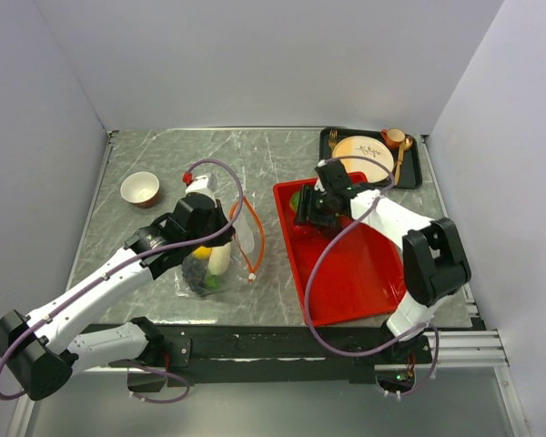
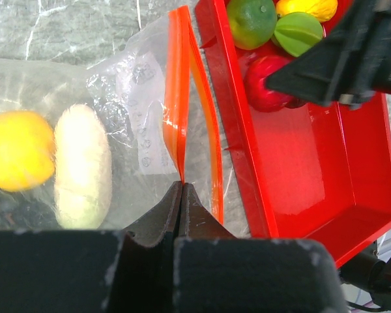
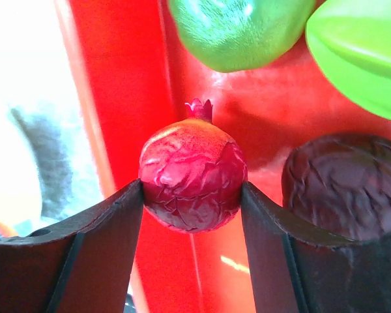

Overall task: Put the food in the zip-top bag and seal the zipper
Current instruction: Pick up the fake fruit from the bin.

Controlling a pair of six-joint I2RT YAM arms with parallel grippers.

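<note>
The clear zip-top bag [image 2: 117, 85] stands on the marble table, its mouth held up. My left gripper [image 2: 181, 186] is shut on one lip of the orange-red zipper [image 2: 176, 98], and the other lip hangs apart, so the mouth is open. A yellow fruit [image 2: 16, 150] and a white vegetable [image 2: 83, 166] lie inside the bag. My right gripper [image 3: 192, 189] is down in the tray, both fingers pressed against a red pomegranate [image 3: 192, 176]. Beside it lie a green lime [image 3: 238, 29], a light green fruit [image 3: 362, 55] and a dark wrinkled fruit [image 3: 339, 182].
The red tray [image 1: 355, 273] sits right of the bag [image 1: 214, 264]. A black tray [image 1: 417, 173] at the back right holds a cream plate [image 1: 362, 153], a cup [image 1: 393, 137] and gold cutlery. A small bowl [image 1: 139, 188] stands at the back left. White walls enclose the table.
</note>
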